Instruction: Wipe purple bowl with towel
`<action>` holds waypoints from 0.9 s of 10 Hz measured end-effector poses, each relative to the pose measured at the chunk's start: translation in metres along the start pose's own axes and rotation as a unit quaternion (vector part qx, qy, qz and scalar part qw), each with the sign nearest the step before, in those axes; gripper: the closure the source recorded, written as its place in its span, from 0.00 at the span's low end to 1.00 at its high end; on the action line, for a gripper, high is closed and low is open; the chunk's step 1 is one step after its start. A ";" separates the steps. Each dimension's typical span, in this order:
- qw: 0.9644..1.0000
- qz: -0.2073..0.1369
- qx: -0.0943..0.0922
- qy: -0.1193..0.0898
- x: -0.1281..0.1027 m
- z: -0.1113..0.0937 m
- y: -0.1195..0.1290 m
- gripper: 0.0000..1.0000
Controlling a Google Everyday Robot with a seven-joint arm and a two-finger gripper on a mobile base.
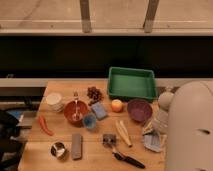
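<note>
The purple bowl [139, 109] stands upright on the wooden table [95, 150], right of centre, in front of the green tray. A crumpled grey-blue towel [152, 141] lies on the table just in front and to the right of the bowl. My white arm [190, 130] fills the right side of the view. The gripper [157, 125] hangs at its end between the bowl's right rim and the towel, just above the towel. I cannot tell whether it touches the towel.
A green tray [132, 83] sits behind the bowl, with an orange [117, 105] to the bowl's left. A banana [123, 132], black-handled brush [125, 157], blue sponge [99, 110], small blue cup [90, 121], red bowl with spoon [76, 112], grapes [93, 93], white cup [54, 100], chilli [45, 126], metal cup [58, 149] and grey block [76, 146] cover the table.
</note>
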 end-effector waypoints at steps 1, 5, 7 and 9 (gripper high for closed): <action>1.000 -0.001 0.000 -0.001 -0.001 -0.001 0.001 0.54; 1.000 -0.004 0.000 -0.004 -0.002 -0.005 0.003 0.96; 1.000 -0.004 0.004 -0.002 -0.001 -0.005 0.000 1.00; 1.000 0.004 -0.005 -0.018 -0.003 -0.013 0.000 1.00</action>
